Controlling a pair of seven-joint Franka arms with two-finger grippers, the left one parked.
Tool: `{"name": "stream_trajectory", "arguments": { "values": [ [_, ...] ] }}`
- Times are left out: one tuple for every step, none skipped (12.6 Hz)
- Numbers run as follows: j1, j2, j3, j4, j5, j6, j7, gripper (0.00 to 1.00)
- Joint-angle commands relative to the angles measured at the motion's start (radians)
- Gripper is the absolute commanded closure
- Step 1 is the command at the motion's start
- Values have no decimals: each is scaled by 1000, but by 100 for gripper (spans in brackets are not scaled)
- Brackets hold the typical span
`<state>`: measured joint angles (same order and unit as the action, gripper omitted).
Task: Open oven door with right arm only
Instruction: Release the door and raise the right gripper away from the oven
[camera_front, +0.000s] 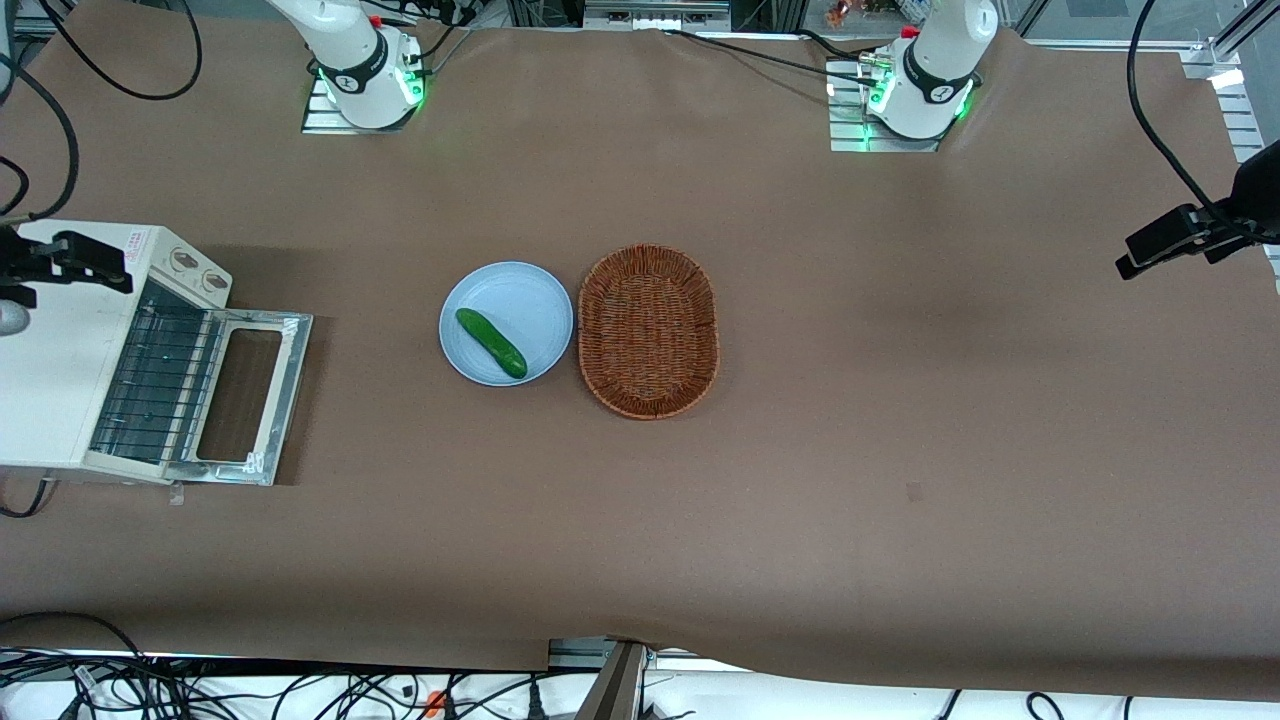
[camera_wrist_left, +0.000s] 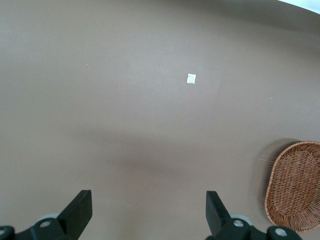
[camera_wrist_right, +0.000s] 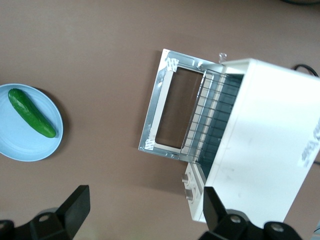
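The cream-white toaster oven stands at the working arm's end of the table. Its oven door is swung fully down and lies flat on the table in front of the oven, so the wire rack inside shows. Two round knobs sit on the panel beside the opening. My right gripper hangs high above the table by the knob panel, clear of the door. It is open, with nothing between its black fingers. The right arm's base and a black part of the hand over the oven's top show in the front view.
A light blue plate with a green cucumber lies in front of the open door, toward the parked arm's end. A brown wicker basket sits beside the plate.
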<state>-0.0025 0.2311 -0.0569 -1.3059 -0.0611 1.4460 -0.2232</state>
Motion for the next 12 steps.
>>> {"name": "stream_trajectory", "arguments": {
  "values": [
    [1, -116, -3, -140, 11, 39, 115, 0],
    [1, -118, -3, -139, 11, 37, 119, 0],
    [1, -122, -3, -139, 12, 30, 120, 0],
    [1, -128, -3, -136, 12, 25, 119, 0],
    [1, -121, -3, -124, 17, 28, 102, 0],
    [1, -112, -1, -112, 17, 33, 90, 0],
    [6, -104, 2, -95, 17, 24, 90, 0],
    [6, -104, 3, -85, 18, 24, 90, 0],
    [6, -105, 3, -85, 20, 24, 90, 0],
    [6, -105, 3, -85, 21, 21, 87, 0],
    [4, -108, 3, -85, 21, 11, 87, 0],
    [6, -110, 3, -85, 23, 7, 87, 0]
  ]
}}
